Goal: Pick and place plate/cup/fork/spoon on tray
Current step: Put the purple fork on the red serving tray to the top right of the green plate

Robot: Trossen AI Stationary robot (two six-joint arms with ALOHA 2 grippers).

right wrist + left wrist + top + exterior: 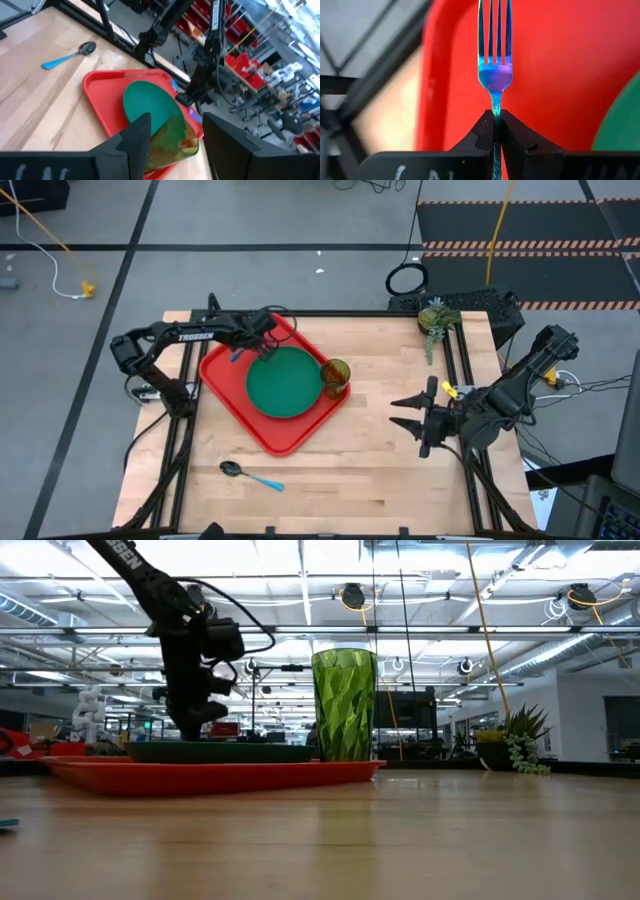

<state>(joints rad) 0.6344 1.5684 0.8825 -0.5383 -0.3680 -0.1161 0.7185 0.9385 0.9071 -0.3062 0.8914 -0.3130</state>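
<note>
The red tray (270, 435) lies left of the table's centre. The dark-green plate (285, 385) lies on it, and the olive-green cup (335, 373) stands upright at its right corner. My left gripper (262, 345) is over the tray's far-left part, beside the plate, shut on the light-blue fork (495, 75). The spoon (245, 472) lies flat on the table near the front edge. My right gripper (412, 416) waits open and empty over the table's right side. My left gripper pinches the fork's slim handle (495, 102) between its two fingers, just behind the head. The fork lies crosswise to the fingers, its tines (495, 30) pointing away from them over the tray's red floor (545, 50). I cannot tell whether the tines touch the tray.
A small potted plant (435, 318) stands at the table's far right. Dark rails run along the table's left and right sides. Bare wood lies between the tray and my right gripper, and along the front around the spoon.
</note>
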